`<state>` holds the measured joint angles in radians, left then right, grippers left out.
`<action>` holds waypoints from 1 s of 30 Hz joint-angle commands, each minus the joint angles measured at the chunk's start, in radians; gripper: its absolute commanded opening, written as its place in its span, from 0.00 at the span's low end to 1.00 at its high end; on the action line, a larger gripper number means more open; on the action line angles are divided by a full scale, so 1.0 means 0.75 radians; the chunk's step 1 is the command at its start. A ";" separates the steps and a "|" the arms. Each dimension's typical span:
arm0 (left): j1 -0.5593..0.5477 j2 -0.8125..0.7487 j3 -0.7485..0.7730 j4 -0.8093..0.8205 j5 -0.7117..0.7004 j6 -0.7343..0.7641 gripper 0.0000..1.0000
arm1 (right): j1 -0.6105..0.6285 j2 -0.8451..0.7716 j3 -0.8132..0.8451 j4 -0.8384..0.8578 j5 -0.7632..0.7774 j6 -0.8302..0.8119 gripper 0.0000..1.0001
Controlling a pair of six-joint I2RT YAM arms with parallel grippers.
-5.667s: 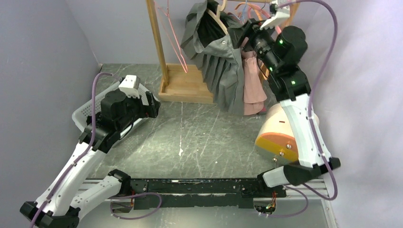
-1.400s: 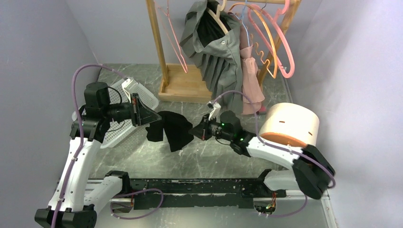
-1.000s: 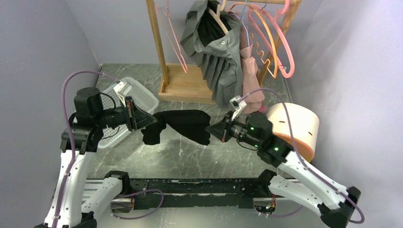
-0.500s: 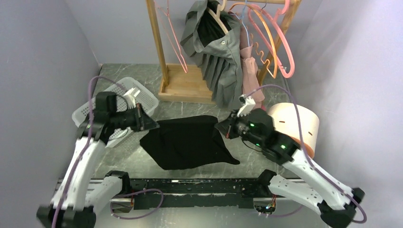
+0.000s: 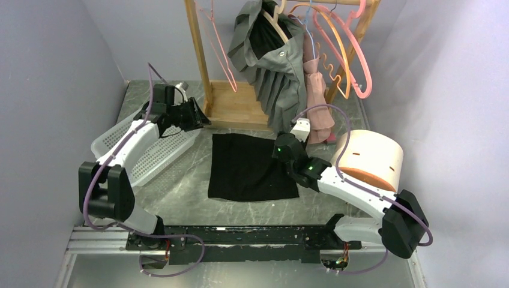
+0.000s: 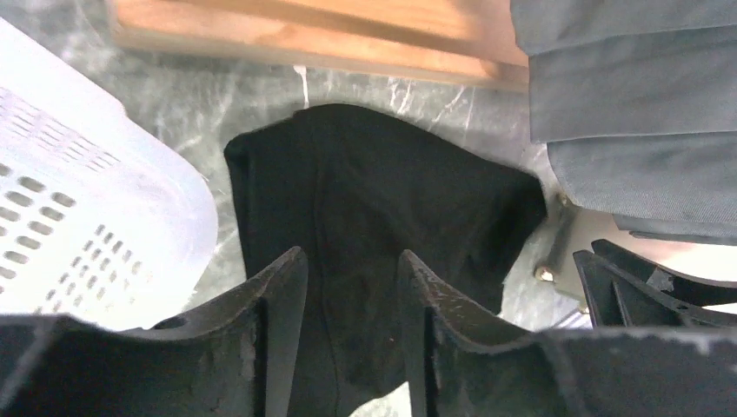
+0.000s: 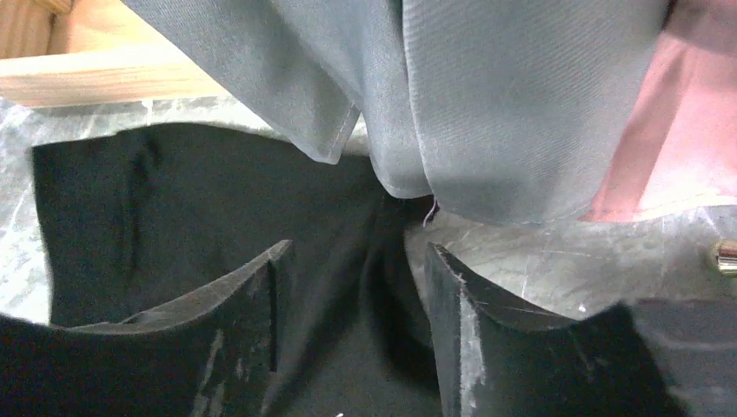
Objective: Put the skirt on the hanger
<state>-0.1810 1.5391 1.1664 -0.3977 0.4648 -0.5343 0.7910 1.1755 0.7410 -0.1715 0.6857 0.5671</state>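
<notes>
The black skirt [image 5: 252,168] lies flat on the marble table, free of both grippers. My left gripper [image 5: 201,118] hovers open just beyond its far left corner, by the rack's base. In the left wrist view the skirt [image 6: 382,200] shows through the gap of that gripper [image 6: 352,278]. My right gripper [image 5: 281,147] stands open at the skirt's far right edge. In the right wrist view the cloth [image 7: 174,200] lies under that gripper [image 7: 356,269]. Pink hangers [image 5: 355,57] and an orange hanger [image 5: 337,69] hang bare on the rack's rail.
A wooden rack with a flat base [image 5: 237,108] stands at the back. It carries a grey garment [image 5: 279,78] and a pink garment [image 5: 317,99]. A white basket [image 5: 147,153] lies tilted at the left. A round cream drum [image 5: 366,157] sits at the right.
The skirt was stretched in the air between both shut grippers. Both have opened and let it go, and it now lies flat. The left gripper has moved back toward the rack.
</notes>
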 commanded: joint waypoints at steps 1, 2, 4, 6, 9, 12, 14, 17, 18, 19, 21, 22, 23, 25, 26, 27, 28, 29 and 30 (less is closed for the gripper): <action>-0.026 -0.131 -0.051 0.071 -0.209 0.026 0.50 | -0.007 0.013 -0.048 0.070 0.029 -0.041 0.65; -0.035 -0.161 -0.104 0.070 -0.215 0.033 0.51 | -0.007 0.007 -0.061 0.061 -0.001 -0.034 0.67; -0.071 -0.225 -0.192 0.073 -0.225 0.036 0.52 | -0.008 -0.006 -0.088 0.039 -0.067 -0.031 0.68; -0.124 -0.295 -0.292 0.104 -0.229 0.008 0.53 | -0.011 -0.022 -0.118 0.035 -0.162 -0.045 0.68; -0.191 -0.385 -0.462 0.216 -0.217 -0.057 0.53 | -0.012 -0.025 -0.167 0.045 -0.332 -0.065 0.68; -0.209 -0.409 -0.580 0.233 -0.299 -0.109 0.51 | -0.012 0.002 -0.197 0.019 -0.437 -0.021 0.68; -0.209 -0.407 -0.590 0.174 -0.433 -0.127 0.50 | -0.012 0.016 -0.222 0.000 -0.468 0.017 0.67; -0.209 -0.398 -0.559 0.063 -0.670 -0.175 0.50 | -0.012 0.022 -0.259 -0.022 -0.529 0.067 0.66; -0.207 -0.390 -0.545 0.040 -0.730 -0.182 0.51 | -0.011 0.022 -0.266 -0.032 -0.548 0.085 0.66; -0.206 -0.381 -0.526 0.022 -0.810 -0.196 0.51 | -0.011 0.022 -0.274 -0.045 -0.565 0.101 0.66; -0.193 -0.352 -0.497 -0.001 -0.903 -0.218 0.52 | -0.011 0.021 -0.283 -0.080 -0.588 0.136 0.66; -0.177 -0.331 -0.479 -0.010 -0.935 -0.226 0.52 | -0.012 0.017 -0.291 -0.093 -0.597 0.153 0.66; -0.158 -0.301 -0.463 -0.022 -0.959 -0.234 0.52 | -0.012 0.010 -0.298 -0.105 -0.604 0.171 0.66; -0.102 -0.260 -0.438 -0.010 -0.964 -0.242 0.52 | -0.012 -0.005 -0.303 -0.148 -0.592 0.205 0.65; -0.068 -0.243 -0.432 0.016 -0.952 -0.242 0.53 | -0.011 -0.014 -0.303 -0.177 -0.576 0.223 0.65; -0.037 -0.224 -0.423 0.037 -0.932 -0.238 0.53 | -0.011 -0.023 -0.301 -0.207 -0.554 0.242 0.65; -0.005 -0.202 -0.409 0.046 -0.916 -0.242 0.53 | -0.012 -0.032 -0.301 -0.237 -0.532 0.266 0.65; 0.026 -0.184 -0.389 0.054 -0.901 -0.243 0.54 | -0.013 -0.039 -0.301 -0.269 -0.501 0.288 0.65; 0.041 -0.163 -0.366 0.053 -0.891 -0.246 0.54 | -0.014 -0.044 -0.301 -0.296 -0.479 0.312 0.65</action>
<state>-0.2192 1.3716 0.8288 -0.3847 -0.1680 -0.6994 0.7853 1.1740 0.5209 -0.2905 0.2649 0.7132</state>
